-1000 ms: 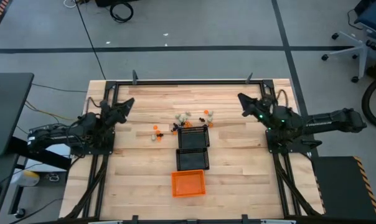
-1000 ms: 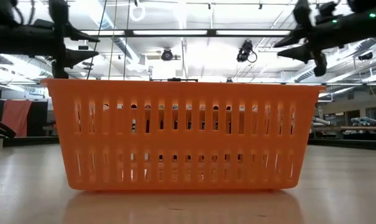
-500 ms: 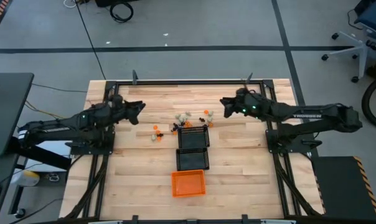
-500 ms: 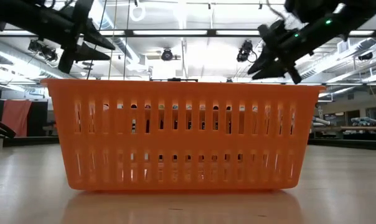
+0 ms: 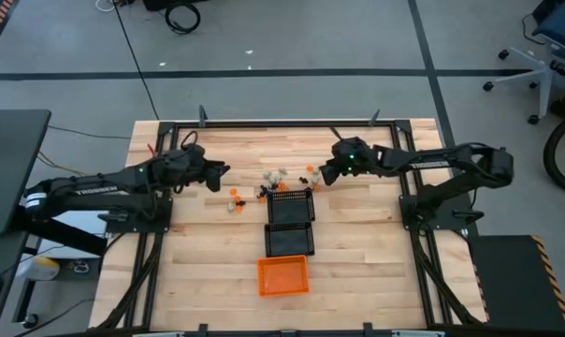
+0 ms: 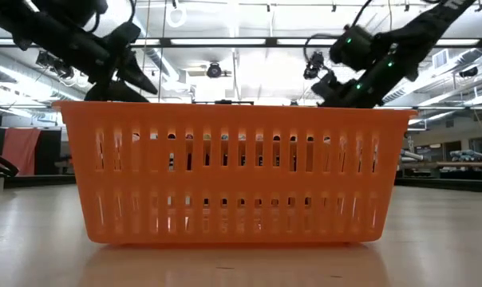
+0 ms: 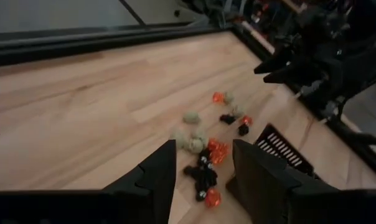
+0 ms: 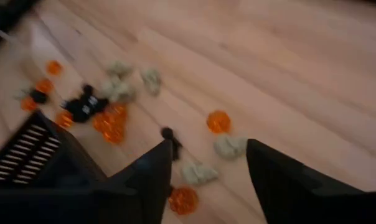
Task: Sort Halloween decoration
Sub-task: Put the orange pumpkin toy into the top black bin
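Observation:
The Halloween decoration is a scatter of tiny orange, cream-white and black trinkets (image 5: 281, 178) lying on the wooden table just beyond the far black mesh basket (image 5: 290, 206). A few more trinkets (image 5: 234, 198) lie to the left. My left gripper (image 5: 224, 174) hovers left of the scatter, open and holding nothing; its wrist view shows the trinkets (image 7: 206, 152) ahead of the fingers. My right gripper (image 5: 324, 175) hovers just right of the scatter, also open and holding nothing, with trinkets (image 8: 219, 121) below its fingers.
A second black mesh basket (image 5: 290, 241) and an orange rectangular basket (image 5: 282, 276) stand in a row toward the near edge. The orange basket (image 6: 233, 171) fills the low view and hides the table behind it. Bare wood lies to either side of the row.
Both arms have reached from the table's sides toward its middle and the trinkets. My left gripper has gone toward the right edge. My right gripper has gone toward the left edge and down. Both have tipped to slant down at the table.

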`<control>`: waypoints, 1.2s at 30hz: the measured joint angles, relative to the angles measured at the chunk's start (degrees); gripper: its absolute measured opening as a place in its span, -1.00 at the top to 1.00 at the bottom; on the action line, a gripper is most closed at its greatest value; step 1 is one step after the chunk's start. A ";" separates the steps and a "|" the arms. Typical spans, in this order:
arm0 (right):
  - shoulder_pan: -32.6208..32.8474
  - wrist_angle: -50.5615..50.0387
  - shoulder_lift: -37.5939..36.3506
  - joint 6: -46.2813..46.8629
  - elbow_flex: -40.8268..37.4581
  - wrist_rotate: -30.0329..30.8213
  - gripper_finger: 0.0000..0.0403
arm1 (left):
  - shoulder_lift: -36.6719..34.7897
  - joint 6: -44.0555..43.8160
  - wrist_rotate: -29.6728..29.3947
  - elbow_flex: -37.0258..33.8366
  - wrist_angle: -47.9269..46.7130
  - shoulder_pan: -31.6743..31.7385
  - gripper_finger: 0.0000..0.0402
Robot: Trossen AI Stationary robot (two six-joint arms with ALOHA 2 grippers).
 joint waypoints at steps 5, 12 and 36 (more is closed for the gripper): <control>-0.57 -7.12 6.68 0.12 6.47 -2.16 -0.25 | 2.99 -1.42 0.52 0.00 -0.67 0.00 -0.04; -0.99 -15.06 17.17 -6.06 18.78 -2.52 -0.20 | 6.85 -3.58 3.18 0.02 -4.00 0.00 -0.18; -2.97 -28.44 31.56 -37.06 33.39 -6.49 0.07 | 6.79 -5.68 3.78 0.09 -3.13 0.00 -0.13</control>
